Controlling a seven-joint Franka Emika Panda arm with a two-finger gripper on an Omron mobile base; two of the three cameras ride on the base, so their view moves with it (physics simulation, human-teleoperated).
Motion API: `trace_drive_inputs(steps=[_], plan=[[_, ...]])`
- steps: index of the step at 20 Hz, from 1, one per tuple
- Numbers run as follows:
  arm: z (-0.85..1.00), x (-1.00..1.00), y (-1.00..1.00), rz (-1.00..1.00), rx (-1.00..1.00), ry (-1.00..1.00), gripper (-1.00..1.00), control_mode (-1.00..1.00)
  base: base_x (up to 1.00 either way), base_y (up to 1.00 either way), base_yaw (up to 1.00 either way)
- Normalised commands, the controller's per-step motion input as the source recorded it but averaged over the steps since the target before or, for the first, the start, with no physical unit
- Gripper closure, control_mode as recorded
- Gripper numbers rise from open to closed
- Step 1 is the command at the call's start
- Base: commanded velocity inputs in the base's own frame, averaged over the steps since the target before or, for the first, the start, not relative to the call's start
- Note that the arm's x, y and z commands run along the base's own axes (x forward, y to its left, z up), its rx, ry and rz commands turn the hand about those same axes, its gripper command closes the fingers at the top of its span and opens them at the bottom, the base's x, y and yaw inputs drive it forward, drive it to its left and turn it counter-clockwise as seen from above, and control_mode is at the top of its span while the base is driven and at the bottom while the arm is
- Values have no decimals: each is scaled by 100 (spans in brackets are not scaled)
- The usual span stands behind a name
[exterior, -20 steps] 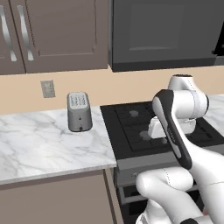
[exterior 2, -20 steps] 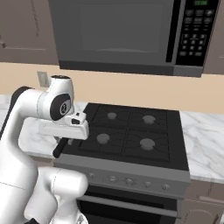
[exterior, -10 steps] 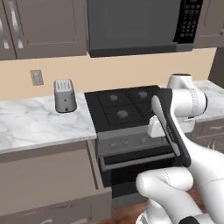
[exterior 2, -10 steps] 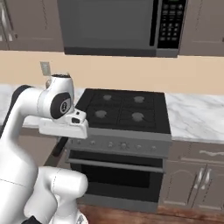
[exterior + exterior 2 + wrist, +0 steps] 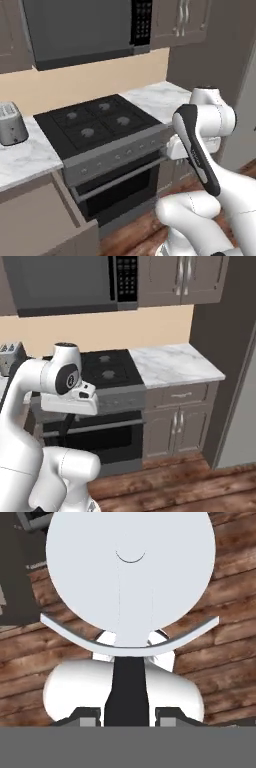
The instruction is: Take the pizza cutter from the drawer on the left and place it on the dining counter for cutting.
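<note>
In the hand view the pizza cutter (image 5: 130, 567) looms large, its pale round wheel above a dark handle that runs down between my fingertips. My gripper (image 5: 127, 717) is shut on that handle and points down at the wooden floor. In the right base view the gripper (image 5: 66, 423) hangs below the white hand, in front of the oven. The drawer (image 5: 67, 202) stands pulled open at the lower left of the left base view, with its empty inside in view. The dining counter is out of view.
A black stove (image 5: 95, 122) with an oven stands ahead, a microwave (image 5: 75, 30) above it. A toaster (image 5: 11, 122) sits on the marble worktop left of the stove. More marble worktop (image 5: 172, 363) over cabinets lies right of it, then a tall dark panel (image 5: 225, 356). Wooden floor (image 5: 190, 481) lies below.
The whole picture has shifted: the base has turned right, so toaster and left worktop slid to the left edge and the right worktop came in. The arm keeps its pose with the cutter held.
</note>
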Motion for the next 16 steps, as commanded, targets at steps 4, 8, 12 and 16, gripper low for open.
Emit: trace_drive_inputs(steps=[4,8,12,16], plan=[[0,0,0,0,0,0,100,100,-2,1,-98],[0,0,0,0,0,0,100,100,0,0,-100],[0,0,0,0,0,0,100,100,0,0,-100],[0,0,0,0,0,0,100,100,0,0,-100]])
